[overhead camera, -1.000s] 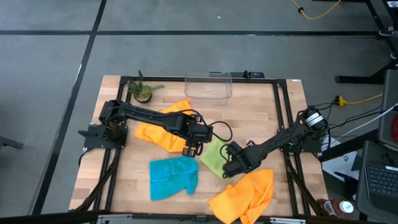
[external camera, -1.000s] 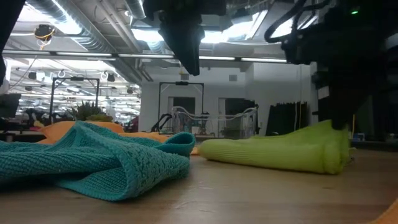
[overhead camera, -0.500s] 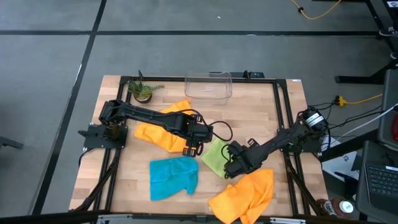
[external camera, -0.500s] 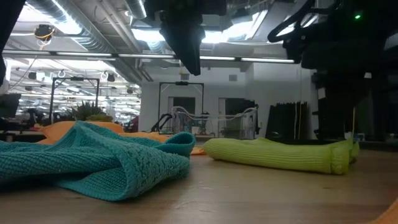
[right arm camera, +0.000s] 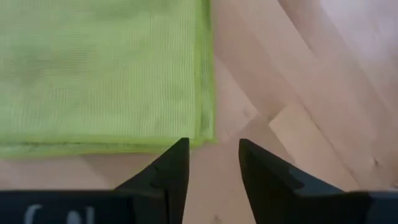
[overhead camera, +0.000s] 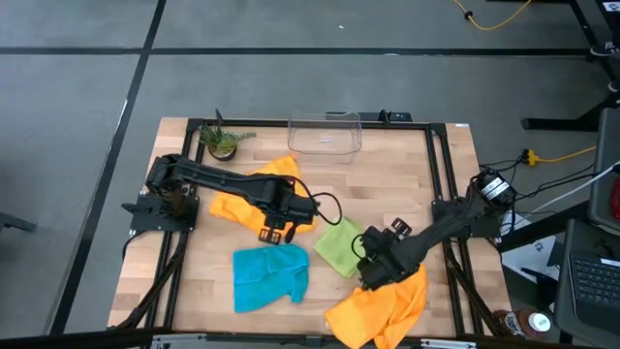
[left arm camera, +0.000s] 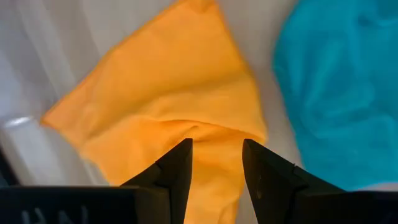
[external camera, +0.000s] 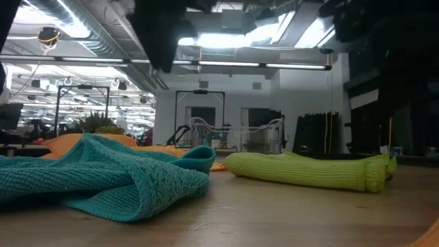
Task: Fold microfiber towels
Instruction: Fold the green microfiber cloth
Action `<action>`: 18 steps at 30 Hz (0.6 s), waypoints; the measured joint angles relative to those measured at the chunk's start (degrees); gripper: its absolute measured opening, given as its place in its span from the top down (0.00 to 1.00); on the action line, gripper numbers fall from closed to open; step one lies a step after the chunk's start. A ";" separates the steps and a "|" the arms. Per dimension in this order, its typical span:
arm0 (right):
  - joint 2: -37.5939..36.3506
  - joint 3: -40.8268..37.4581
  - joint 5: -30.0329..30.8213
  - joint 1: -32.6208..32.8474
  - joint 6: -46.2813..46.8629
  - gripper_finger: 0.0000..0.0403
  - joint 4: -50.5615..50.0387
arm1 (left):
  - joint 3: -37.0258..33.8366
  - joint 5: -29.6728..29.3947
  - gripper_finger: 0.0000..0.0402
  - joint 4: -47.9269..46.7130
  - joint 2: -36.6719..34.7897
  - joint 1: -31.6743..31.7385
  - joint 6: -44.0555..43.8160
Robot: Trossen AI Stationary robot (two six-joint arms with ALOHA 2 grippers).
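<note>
Lying flat, the ribbed lime green towel (overhead camera: pixel 340 246) forms a folded rectangle.

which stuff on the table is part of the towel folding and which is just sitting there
Part of the job:
- lime green towel, folded flat
- teal towel, crumpled
- orange towel under the left arm
- orange towel at the near edge
- left pincer, open
- right pincer, open

Just lying about:
- clear plastic bin
- small potted plant
</note>
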 joint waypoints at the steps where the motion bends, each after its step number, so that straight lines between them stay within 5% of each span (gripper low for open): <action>1: -0.02 0.00 0.99 0.36 1.36 0.65 0.01 | -0.98 1.47 0.67 1.65 -1.28 0.24 1.37; 7: -0.02 -0.88 3.99 3.02 6.73 0.65 1.78 | -17.62 13.44 0.67 23.29 -11.84 3.61 5.99; 12: -0.04 -3.52 3.67 4.53 8.24 0.65 10.96 | -32.67 12.58 0.67 40.86 -16.66 5.76 1.75; 18: 1.15 -8.71 8.71 0.96 8.35 0.66 31.42 | -38.70 4.39 0.67 50.39 -16.53 5.43 -6.30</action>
